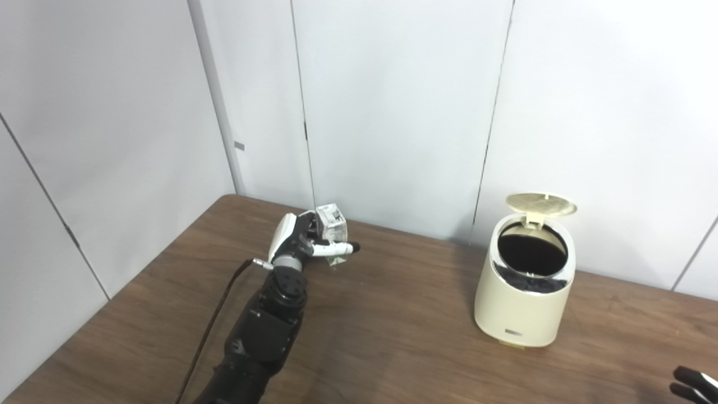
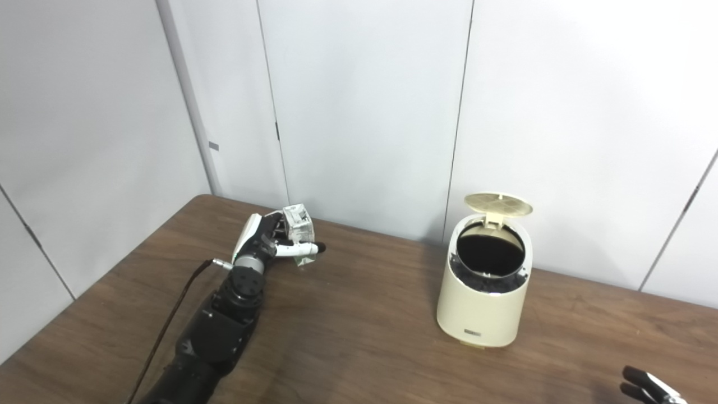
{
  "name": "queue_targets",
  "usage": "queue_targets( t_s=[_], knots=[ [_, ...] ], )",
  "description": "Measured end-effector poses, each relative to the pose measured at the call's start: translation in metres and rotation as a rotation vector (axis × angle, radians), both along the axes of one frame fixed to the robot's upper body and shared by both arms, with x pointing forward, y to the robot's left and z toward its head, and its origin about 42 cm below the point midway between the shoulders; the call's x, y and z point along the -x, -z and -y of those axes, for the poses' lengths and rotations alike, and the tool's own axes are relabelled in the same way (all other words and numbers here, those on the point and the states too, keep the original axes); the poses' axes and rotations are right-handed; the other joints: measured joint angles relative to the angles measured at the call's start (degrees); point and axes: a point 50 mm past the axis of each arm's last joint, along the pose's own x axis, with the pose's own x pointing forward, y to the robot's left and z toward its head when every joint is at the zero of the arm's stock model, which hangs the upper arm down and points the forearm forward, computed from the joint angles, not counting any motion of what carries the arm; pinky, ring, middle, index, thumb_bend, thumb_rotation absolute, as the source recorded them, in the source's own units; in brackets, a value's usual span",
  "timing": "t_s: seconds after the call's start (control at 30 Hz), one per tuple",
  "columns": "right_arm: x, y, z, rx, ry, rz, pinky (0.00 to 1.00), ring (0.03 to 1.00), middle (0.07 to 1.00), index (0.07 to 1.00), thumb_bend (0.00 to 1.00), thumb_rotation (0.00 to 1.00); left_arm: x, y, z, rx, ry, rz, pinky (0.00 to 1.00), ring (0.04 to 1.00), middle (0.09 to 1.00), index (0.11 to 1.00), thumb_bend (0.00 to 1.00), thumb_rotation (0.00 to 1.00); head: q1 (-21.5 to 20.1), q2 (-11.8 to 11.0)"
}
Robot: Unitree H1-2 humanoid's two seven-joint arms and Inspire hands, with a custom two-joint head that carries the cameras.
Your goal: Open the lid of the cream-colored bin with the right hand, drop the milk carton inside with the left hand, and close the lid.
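The cream-colored bin (image 1: 524,303) stands on the table at the right, its round lid (image 1: 541,204) tipped up and back, the dark inside showing. Far to its left, my left hand (image 1: 297,238) is part open around the small white milk carton (image 1: 332,223), which still stands on the wood near the back wall. Only the dark fingertips of my right hand (image 1: 693,384) show at the bottom right corner, low and apart from the bin; whether they are open or shut is not visible.
The brown wooden table (image 1: 392,336) runs wide between carton and bin. White wall panels (image 1: 392,112) close off the back and left side. A dark cable (image 1: 216,320) trails along my left forearm.
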Motion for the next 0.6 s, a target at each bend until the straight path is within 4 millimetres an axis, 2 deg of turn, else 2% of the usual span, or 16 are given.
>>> queue_targets(
  t_s=[0.1,0.13,0.17,0.2,0.33,0.6],
  knots=[
    [0.0,0.0,0.0,-0.001,-0.001,-0.003,0.6,0.747,0.775,0.75,0.15,0.54,0.0,0.003,-0.001,-0.009,-0.038,0.042,0.5,0.599,0.648,0.662,0.77,0.03,-0.1,0.0],
    [0.0,0.0,0.0,-0.003,-0.003,-0.003,0.6,0.748,0.776,0.752,0.14,0.53,0.0,0.003,0.0,-0.011,-0.062,0.064,0.47,0.569,0.622,0.58,0.65,0.04,-0.1,0.1],
    [0.0,0.0,-0.001,-0.005,-0.005,-0.002,0.59,0.741,0.769,0.746,0.14,0.52,-0.001,0.005,0.0,-0.021,-0.089,0.083,0.44,0.531,0.549,0.525,0.57,0.02,-0.1,0.1],
    [0.0,0.0,-0.001,-0.007,-0.007,-0.001,0.59,0.739,0.766,0.743,0.14,0.52,0.0,0.006,0.0,-0.024,-0.117,0.1,0.43,0.517,0.527,0.504,0.55,0.01,-0.1,0.1],
    [0.0,0.0,-0.001,-0.004,-0.008,0.0,0.57,0.728,0.757,0.741,0.15,0.53,-0.001,0.014,0.002,0.008,-0.199,0.149,0.47,0.558,0.544,0.458,0.51,0.0,-0.3,0.0],
    [0.0,0.0,-0.003,0.002,-0.013,-0.003,0.58,0.731,0.768,0.749,0.15,0.47,-0.003,0.015,0.001,0.038,-0.213,0.19,0.48,0.559,0.548,0.45,0.51,0.0,-0.4,-0.2]
  ],
)
